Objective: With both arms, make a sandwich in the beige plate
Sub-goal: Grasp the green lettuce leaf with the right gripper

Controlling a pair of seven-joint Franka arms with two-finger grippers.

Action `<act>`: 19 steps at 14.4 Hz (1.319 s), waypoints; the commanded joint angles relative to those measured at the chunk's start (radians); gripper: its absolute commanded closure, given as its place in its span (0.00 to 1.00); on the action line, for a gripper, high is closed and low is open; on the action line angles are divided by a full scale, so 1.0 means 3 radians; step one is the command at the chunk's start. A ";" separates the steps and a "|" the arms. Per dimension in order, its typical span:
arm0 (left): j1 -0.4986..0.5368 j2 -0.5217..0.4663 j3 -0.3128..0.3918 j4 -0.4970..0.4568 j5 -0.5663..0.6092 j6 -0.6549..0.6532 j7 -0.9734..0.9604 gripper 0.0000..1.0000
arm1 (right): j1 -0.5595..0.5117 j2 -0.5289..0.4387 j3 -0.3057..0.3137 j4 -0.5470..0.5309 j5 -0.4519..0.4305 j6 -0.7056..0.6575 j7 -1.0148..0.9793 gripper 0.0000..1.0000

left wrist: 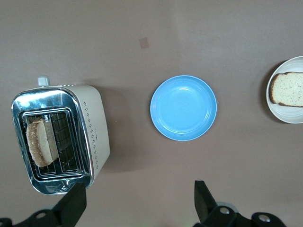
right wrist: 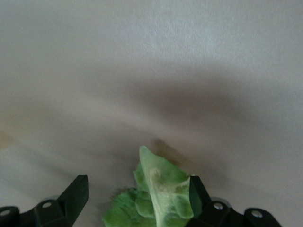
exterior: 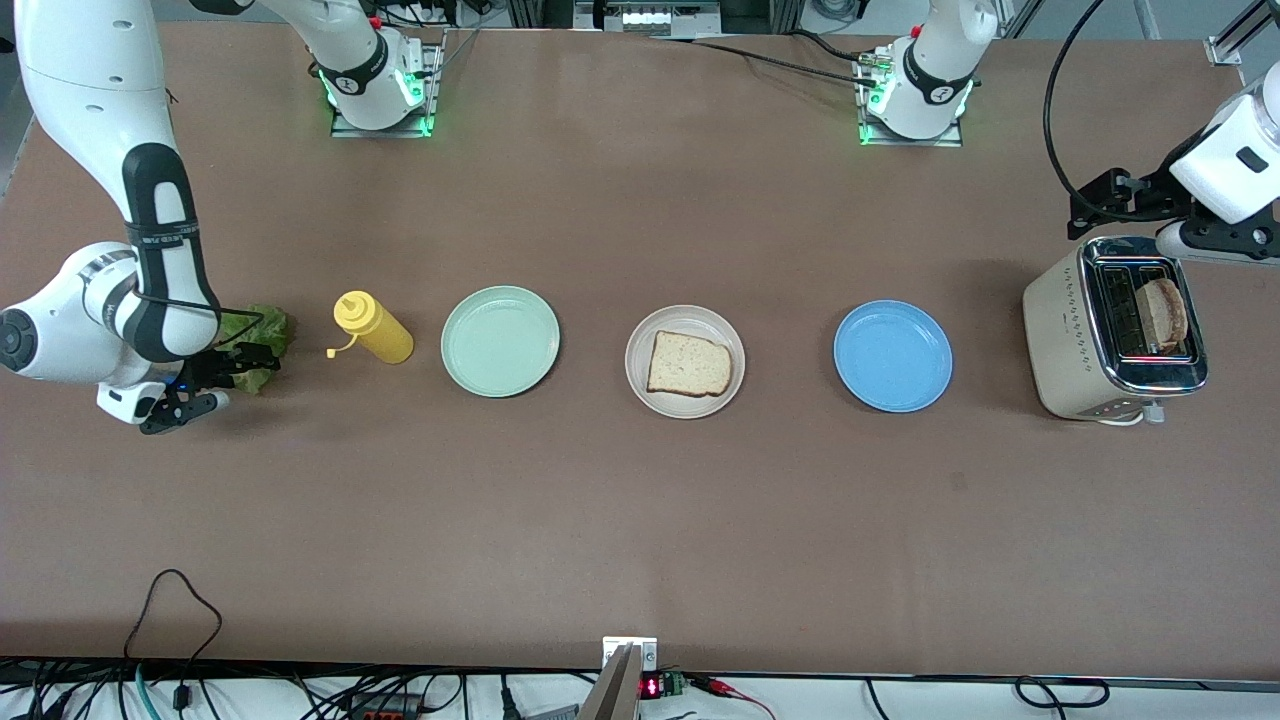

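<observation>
Right claw point(exterior: 205, 385) sits low at the right arm's end of the surface point(exterior: 640, 520), fingers spread, not clenched. Lettuce leaf point(exterior: 258, 345) lies on the surface, partly between the fingers; in the right wrist view the leaf point(right wrist: 156, 194) touches one finger point(right wrist: 195, 194) and stands clear of the other. Leaf's pale rib runs lengthwise out from the claw, tip pointing away from it.

Next along the row: yellow squeeze bottle point(exterior: 375, 328) standing upright, nozzle up; mint-green plate point(exterior: 500, 341); beige plate point(exterior: 685, 361) w/ one bread slice point(exterior: 689, 364) lying flat on it; blue plate point(exterior: 893, 356); toaster point(exterior: 1115, 330) w/ a second bread slice point(exterior: 1165, 313) upright in a slot.

Left claw point(left wrist: 137, 205) hangs over the surface beside the toaster, fingers released, holding nothing.
</observation>
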 commanded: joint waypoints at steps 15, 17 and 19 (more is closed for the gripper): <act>0.0111 0.0246 -0.0023 0.0148 -0.0032 0.0017 -0.0032 0.00 | 0.0110 -0.0223 -0.0084 0.0346 -0.0344 -0.0312 -0.0013 1.00; 0.0106 0.0251 -0.0028 0.0148 -0.0017 0.0022 -0.0022 0.00 | 0.0110 -0.0305 -0.0074 0.0575 -0.0360 -0.0572 -0.0151 1.00; 0.0106 0.0282 -0.0033 0.0148 -0.0047 0.0022 -0.0017 0.00 | 0.0126 -0.0321 -0.0069 0.0805 -0.0355 -0.0777 -0.0233 1.00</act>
